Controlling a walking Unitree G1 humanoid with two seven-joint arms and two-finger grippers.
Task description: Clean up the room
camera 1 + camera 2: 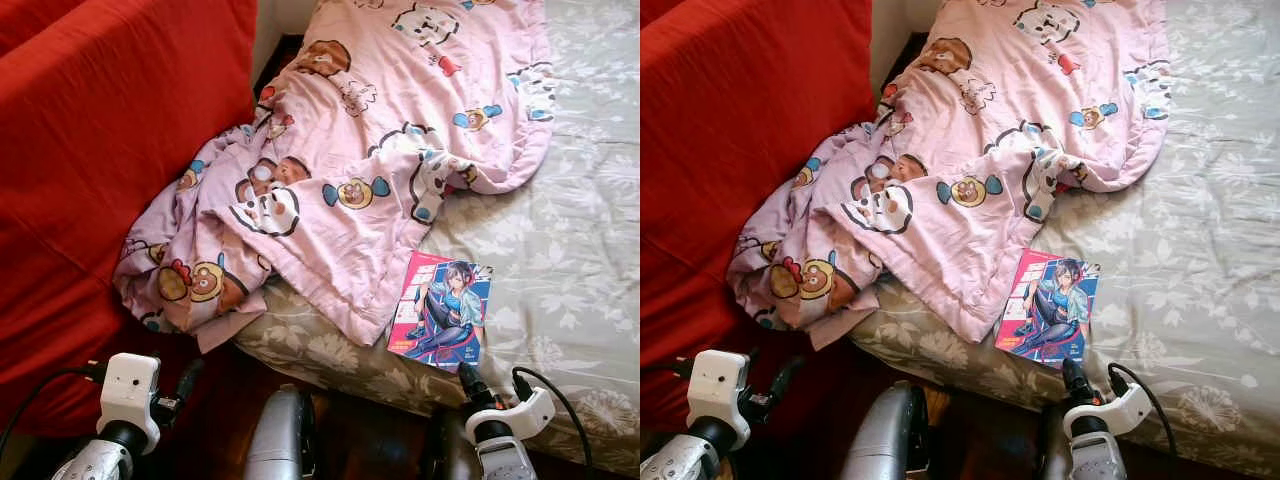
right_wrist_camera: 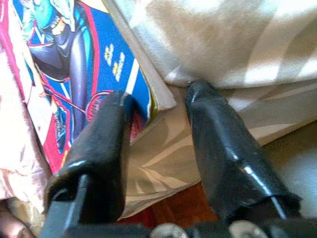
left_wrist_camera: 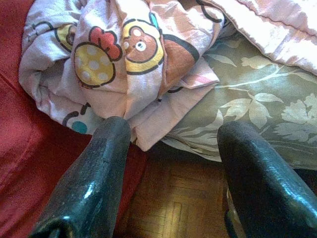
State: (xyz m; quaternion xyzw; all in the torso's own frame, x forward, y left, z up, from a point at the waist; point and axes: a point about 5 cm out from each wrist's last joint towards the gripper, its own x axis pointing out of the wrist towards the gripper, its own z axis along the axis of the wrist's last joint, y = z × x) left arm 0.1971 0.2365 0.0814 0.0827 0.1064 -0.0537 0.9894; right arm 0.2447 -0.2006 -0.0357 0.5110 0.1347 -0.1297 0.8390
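Now both grippers sit low at the bed's near edge, jaws spread and holding nothing.

Right gripper [image 1: 494,383], jaws parted, sits just beside the comic book [image 1: 441,310] at the book's 5 o'clock corner; the book lies flat on the floral bed sheet [image 1: 560,260], touching the pink cartoon quilt [image 1: 370,150] at its 11 o'clock. Left gripper [image 3: 171,144], jaws wide, points at the quilt's bunched corner hanging over the bed edge, above the wooden floor [image 3: 173,203], beside the red sofa [image 1: 100,150].
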